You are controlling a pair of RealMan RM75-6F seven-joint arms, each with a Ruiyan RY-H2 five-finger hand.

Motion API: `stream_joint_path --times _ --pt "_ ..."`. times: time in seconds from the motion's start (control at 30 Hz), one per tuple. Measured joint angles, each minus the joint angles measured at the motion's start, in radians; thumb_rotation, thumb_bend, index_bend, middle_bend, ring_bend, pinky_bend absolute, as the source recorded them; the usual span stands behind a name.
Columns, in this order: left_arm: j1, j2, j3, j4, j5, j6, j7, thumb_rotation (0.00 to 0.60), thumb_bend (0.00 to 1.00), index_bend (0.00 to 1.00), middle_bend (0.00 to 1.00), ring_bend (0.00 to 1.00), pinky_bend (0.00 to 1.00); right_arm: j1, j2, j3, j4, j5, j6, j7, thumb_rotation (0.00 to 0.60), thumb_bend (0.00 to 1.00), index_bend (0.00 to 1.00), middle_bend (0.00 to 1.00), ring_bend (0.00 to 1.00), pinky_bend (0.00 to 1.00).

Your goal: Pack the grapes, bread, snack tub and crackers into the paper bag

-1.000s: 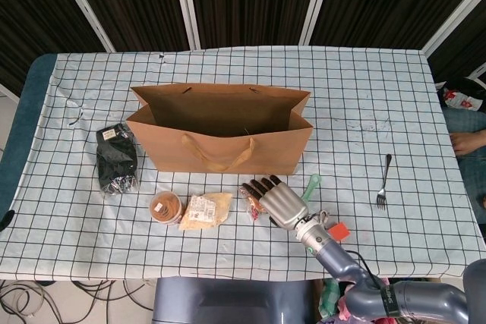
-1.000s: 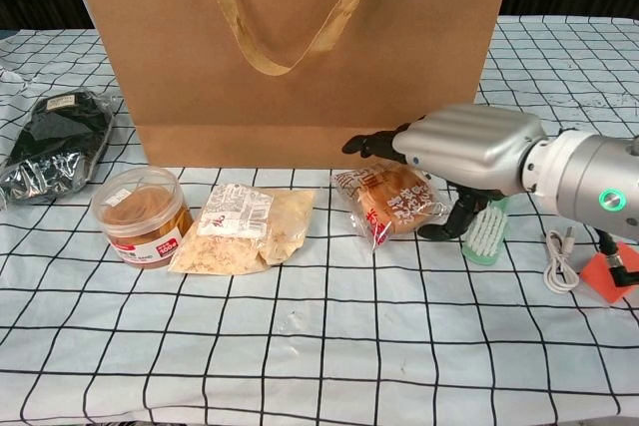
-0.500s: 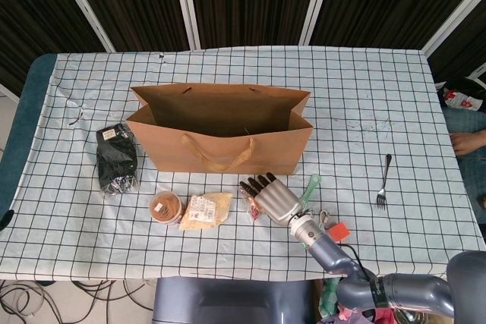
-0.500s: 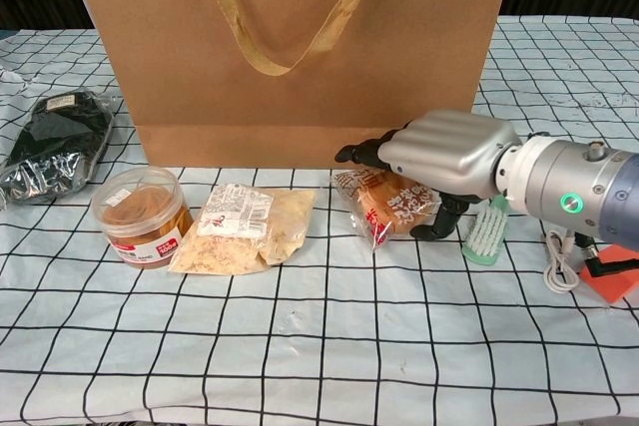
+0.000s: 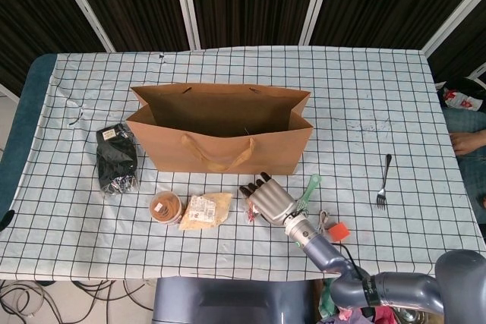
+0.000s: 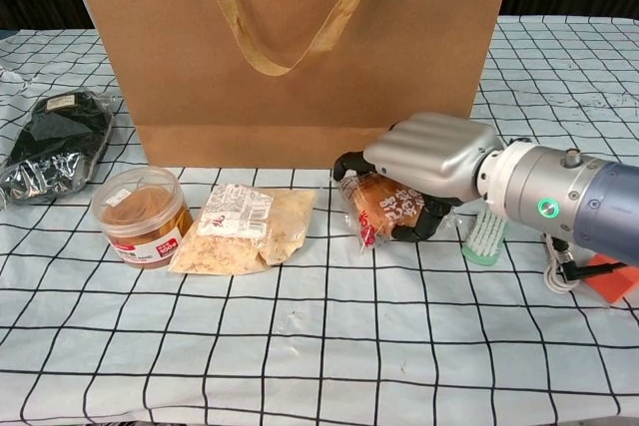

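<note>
The brown paper bag (image 5: 277,149) (image 6: 419,57) stands open at mid-table. In front of it lie the snack tub (image 5: 165,206) (image 6: 142,214), the crackers pack (image 5: 205,210) (image 6: 245,228) and the wrapped bread (image 5: 248,204) (image 6: 384,209). My right hand (image 5: 272,200) (image 6: 429,159) lies over the bread, fingers curled down around its left end and thumb under its right side, gripping it on the cloth. The dark bag of grapes (image 5: 118,158) (image 6: 55,142) lies left of the paper bag. My left hand is out of sight.
A green brush (image 5: 309,187) (image 6: 484,233) lies just right of my right hand, with a white cable (image 6: 555,251) and an orange block (image 5: 339,231) (image 6: 611,278) beyond. A fork (image 5: 384,182) rests far right. A checked cloth covers the table.
My right hand has slid left and down over the bread, and its fingers have curled from spread above the pack to wrapped around it.
</note>
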Motion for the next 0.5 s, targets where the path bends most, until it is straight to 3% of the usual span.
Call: stream_joint_path --times 0.27,0.5 --pt "0.000 0.000 0.000 0.000 0.000 0.000 0.001 0.600 0.23 0.09 0.06 0.00 0.08 -0.009 0.018 0.000 -0.029 -0.035 0.024 0.046 0.600 0.34 0.29 0.34 0.35 0.18" --pt "-0.001 -0.001 0.000 0.000 -0.002 -0.002 0.004 0.600 0.23 0.09 0.06 0.00 0.08 -0.054 0.111 0.003 -0.163 -0.074 0.091 0.121 0.600 0.35 0.30 0.34 0.35 0.18"
